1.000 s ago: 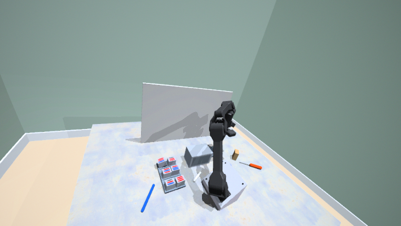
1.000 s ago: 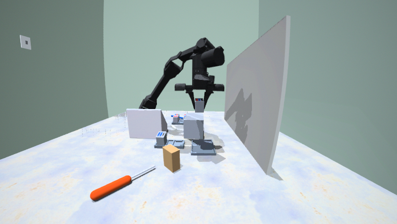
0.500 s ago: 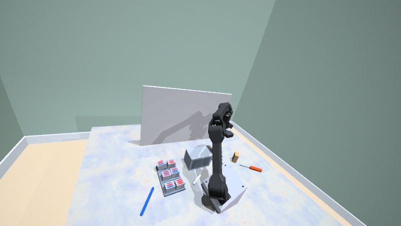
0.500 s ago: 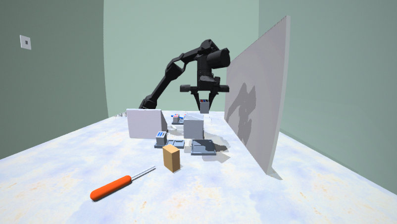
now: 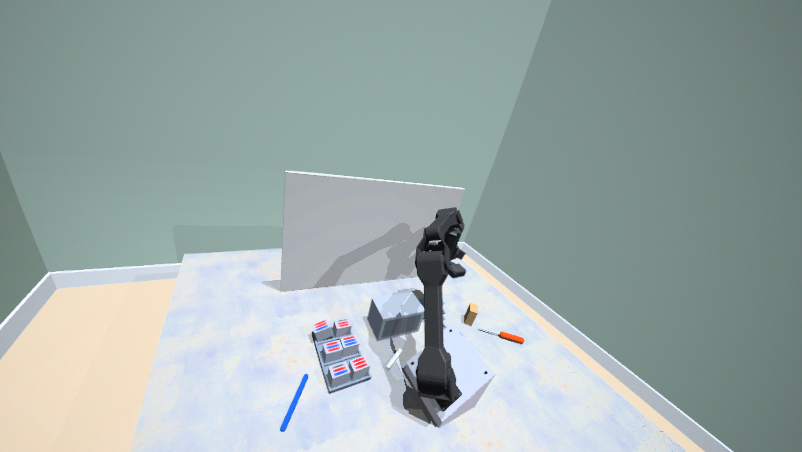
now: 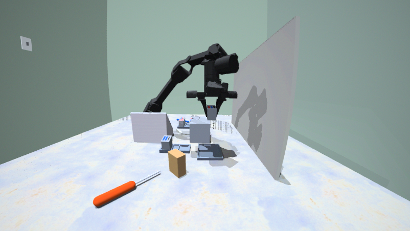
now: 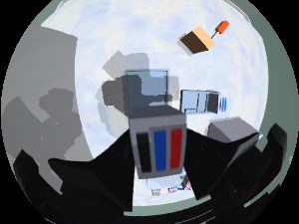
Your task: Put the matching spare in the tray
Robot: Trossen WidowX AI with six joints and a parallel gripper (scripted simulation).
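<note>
My gripper (image 6: 211, 114) (image 7: 152, 128) is shut on a grey block (image 6: 211, 115) (image 7: 158, 170) with red, blue and black stripes on top. It holds the block in the air, above and behind the flat grey tray (image 6: 203, 156) (image 7: 154, 81) in the exterior view. Nothing lies in the tray. A grey box (image 5: 397, 314) (image 6: 200, 133) stands behind the tray in that view. A block with blue stripes (image 6: 166, 142) stands in a small rack (image 6: 186, 151). Another rack (image 5: 349, 386) holds several blocks with red and blue stripes. I cannot read any part code.
A tall grey panel (image 5: 336, 235) (image 6: 267, 94) stands beside the tray area. The arm's white pedestal (image 5: 474, 373) (image 6: 149, 127) is on the other side. A wooden block (image 5: 471, 314) (image 6: 177, 164), an orange screwdriver (image 5: 511, 337) (image 6: 114, 193), a blue stick (image 5: 294, 402) and a white stick (image 5: 394, 359) lie about.
</note>
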